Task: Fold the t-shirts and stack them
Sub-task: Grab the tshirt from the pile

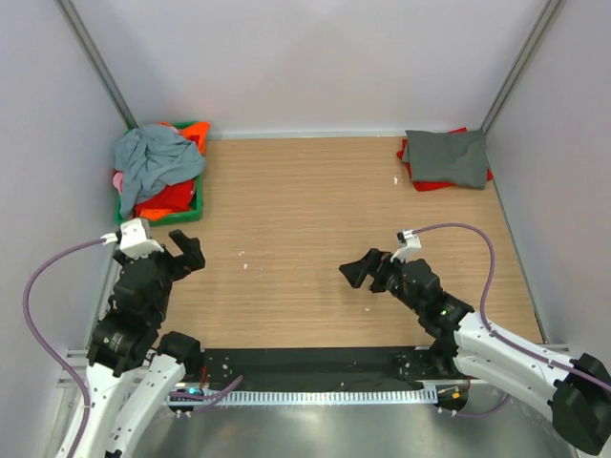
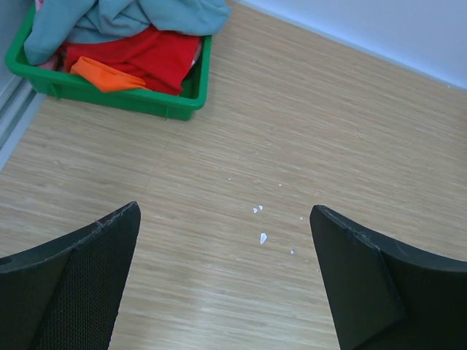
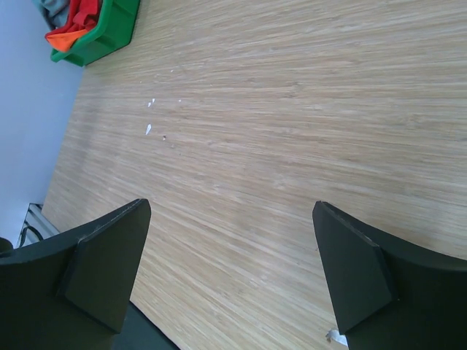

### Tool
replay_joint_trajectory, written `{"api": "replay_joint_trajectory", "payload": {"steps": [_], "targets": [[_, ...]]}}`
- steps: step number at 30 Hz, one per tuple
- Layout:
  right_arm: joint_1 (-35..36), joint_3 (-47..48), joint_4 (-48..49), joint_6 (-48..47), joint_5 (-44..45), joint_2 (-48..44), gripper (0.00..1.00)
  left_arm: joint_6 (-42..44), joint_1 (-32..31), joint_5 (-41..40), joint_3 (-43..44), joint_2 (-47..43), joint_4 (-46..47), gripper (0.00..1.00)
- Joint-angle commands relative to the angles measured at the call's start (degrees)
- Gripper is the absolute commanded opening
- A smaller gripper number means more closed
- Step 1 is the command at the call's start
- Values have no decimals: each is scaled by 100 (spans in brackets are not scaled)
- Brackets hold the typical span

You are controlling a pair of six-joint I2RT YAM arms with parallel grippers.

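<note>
Blue-grey t-shirt (image 1: 153, 157) lies on top in the green crate (image 1: 198, 198), far left. Our left gripper (image 1: 189, 250) and right gripper (image 1: 358, 271) stand wide open, both empty. We should pinch one edge only and lift slowly.

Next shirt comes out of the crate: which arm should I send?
Left, probably. The left gripper hangs open near the green crate holding the blue-grey shirt; the right gripper, also open, is mid-table.
</note>
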Motion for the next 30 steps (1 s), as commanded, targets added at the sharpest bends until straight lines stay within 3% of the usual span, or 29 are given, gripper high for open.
{"api": "replay_joint_trajectory", "payload": {"steps": [1, 7, 12, 14, 19, 30], "targets": [[27, 23, -16, 119, 316, 49, 100, 78, -54, -129, 85, 67, 203, 100], [27, 41, 150, 41, 210, 234, 100, 262, -54, -111, 787, 733, 10, 100], [27, 5, 247, 93, 403, 339, 100, 578, 69, -981, 2087, 2710, -166, 100], [27, 40, 247, 76, 395, 410, 100, 631, 462, -824, 2744, 3620, -166, 100], [28, 41, 274, 155, 596, 664, 100, -123, 1754, 432, 4012, 5435, -676, 99], [28, 146, 344, 120, 500, 999, 100, -89, 2293, 266, 5841, 8072, -482, 93]]}}
